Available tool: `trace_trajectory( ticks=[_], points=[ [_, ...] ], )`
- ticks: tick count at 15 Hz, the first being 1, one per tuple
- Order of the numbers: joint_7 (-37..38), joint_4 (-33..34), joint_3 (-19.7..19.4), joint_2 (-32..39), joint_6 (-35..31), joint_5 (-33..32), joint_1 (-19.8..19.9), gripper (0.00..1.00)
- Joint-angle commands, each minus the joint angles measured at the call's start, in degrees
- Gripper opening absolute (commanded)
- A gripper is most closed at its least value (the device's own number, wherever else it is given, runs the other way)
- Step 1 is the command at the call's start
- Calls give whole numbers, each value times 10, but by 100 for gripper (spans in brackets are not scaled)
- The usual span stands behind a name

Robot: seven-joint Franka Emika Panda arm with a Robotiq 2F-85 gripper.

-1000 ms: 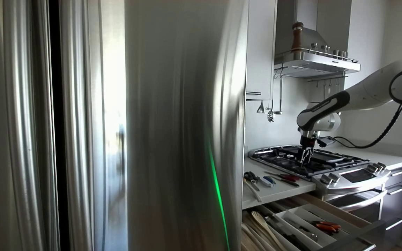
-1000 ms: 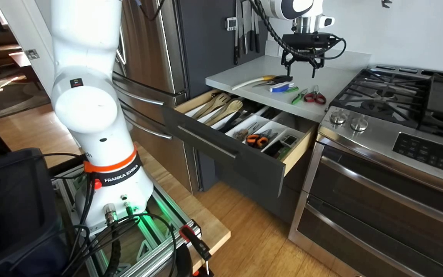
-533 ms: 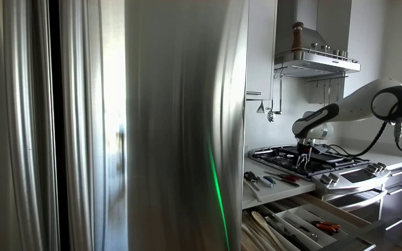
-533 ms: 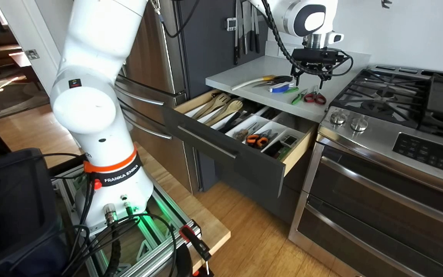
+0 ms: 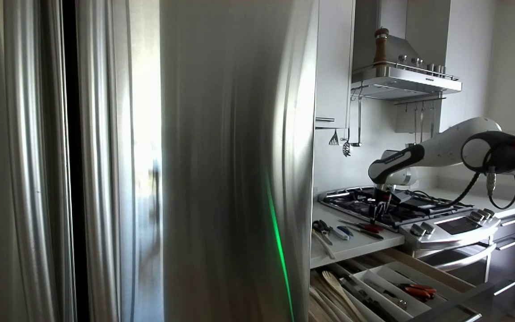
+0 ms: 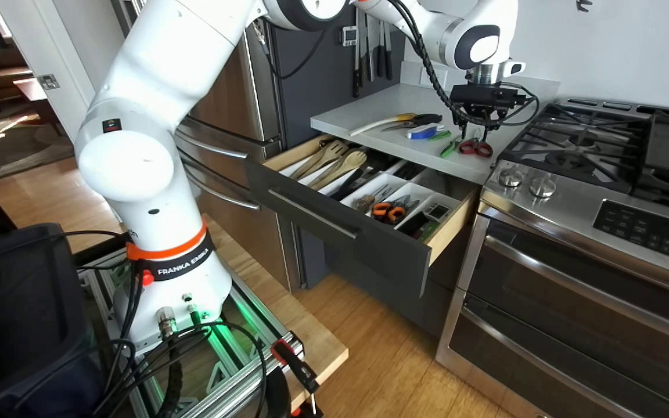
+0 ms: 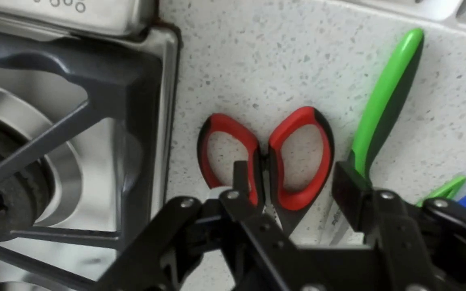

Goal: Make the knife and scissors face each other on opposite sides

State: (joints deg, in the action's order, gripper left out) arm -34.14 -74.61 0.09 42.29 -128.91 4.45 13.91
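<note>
The scissors [image 7: 301, 202] with red and black handles lie on the counter below my gripper [image 7: 293, 178]. Their handles show in the wrist view, and my gripper hides most of the blades. They also show in both exterior views [image 6: 475, 148] [image 5: 372, 228]. The knife [image 7: 382, 101], with a green and dark handle, lies beside the scissors, handle on the same side; its blade is partly hidden. It also shows in both exterior views [image 6: 450, 146] [image 5: 370, 233]. My gripper is open and empty, low over the scissors handles, one finger over a handle loop, the other near the knife handle.
The stove grate [image 7: 136, 121] stands close beside the scissors. A blue item [image 6: 421, 132] and a green one [image 6: 441, 136] lie beyond the knife. Black-handled shears [image 6: 424, 119] lie farther along. An open drawer [image 6: 445, 238] with utensils juts out below the counter.
My gripper has moved down and across toward the scissors, from well above the counter to low over their handles. It has partly closed but is still open. The scissors and knife have not moved.
</note>
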Motion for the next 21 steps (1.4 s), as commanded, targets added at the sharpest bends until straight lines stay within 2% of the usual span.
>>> trace_trajectory(
  ticks=[1, 3, 7, 9, 13, 16, 17, 18, 21],
  points=[
    [3, 78, 15, 60, 4, 2, 12, 62],
    [-2, 103, 21, 80, 11, 3, 13, 67],
    [1, 144, 26, 112, 20, 0, 13, 59],
    [3, 159, 25, 124, 26, -4, 11, 35],
    [5, 177, 25, 124, 48, -6, 9, 5],
    [0, 175, 31, 98, 50, 0, 12, 6],
    [-3, 174, 35, 86, 50, 3, 14, 6],
    [-6, 174, 37, 74, 48, 6, 16, 0],
    [-16, 169, 44, 36, 35, 18, 17, 0]
  ],
)
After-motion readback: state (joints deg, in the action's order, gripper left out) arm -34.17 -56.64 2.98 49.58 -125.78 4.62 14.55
